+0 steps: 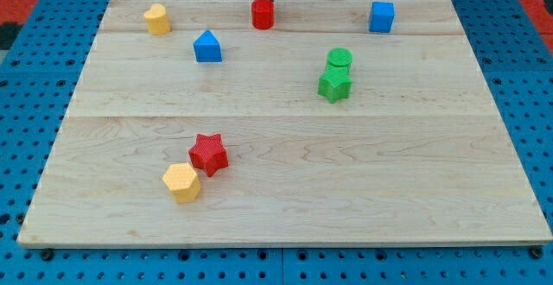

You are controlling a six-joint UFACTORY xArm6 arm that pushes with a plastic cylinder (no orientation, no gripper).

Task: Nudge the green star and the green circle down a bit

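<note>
The green star (333,85) sits right of the board's middle, with the green circle (340,60) touching it just above. My rod comes down at the view's top centre, and my tip (263,0) rests just above the red cylinder (263,14), against or very near it. The tip is well up and left of both green blocks.
A yellow block (156,18) at the top left, a blue house-shaped block (207,47) below it to the right, a blue cube (381,16) at the top right. A red star (208,154) and a yellow hexagon (181,182) touch at the lower left. The wooden board (432,190) lies on a blue pegboard.
</note>
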